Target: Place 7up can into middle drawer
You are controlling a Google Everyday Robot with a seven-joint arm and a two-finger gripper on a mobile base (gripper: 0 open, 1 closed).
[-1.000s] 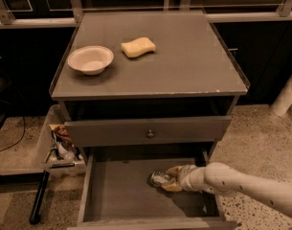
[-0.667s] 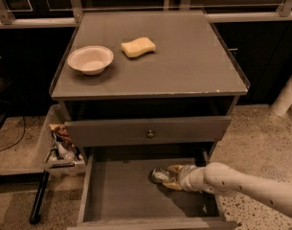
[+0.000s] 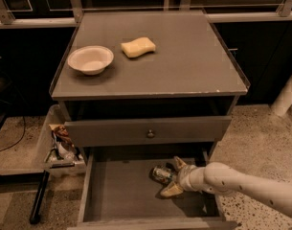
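My gripper (image 3: 171, 178) is low in the open drawer (image 3: 117, 190), on its right side, with the jaws spread open. The 7up can (image 3: 160, 173) lies on the grey drawer floor at my fingertips. On the cabinet top (image 3: 184, 61), far left, is a white bowl (image 3: 90, 59), and near the middle a yellow sponge (image 3: 138, 47).

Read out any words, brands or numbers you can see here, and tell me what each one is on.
No text here can be read.
7up can, lying in the open drawer at the gripper: markings too blurred to read.
Packets in the bin left of the cabinet: print too blurred to read.
Bowl and sponge: no lettering visible.
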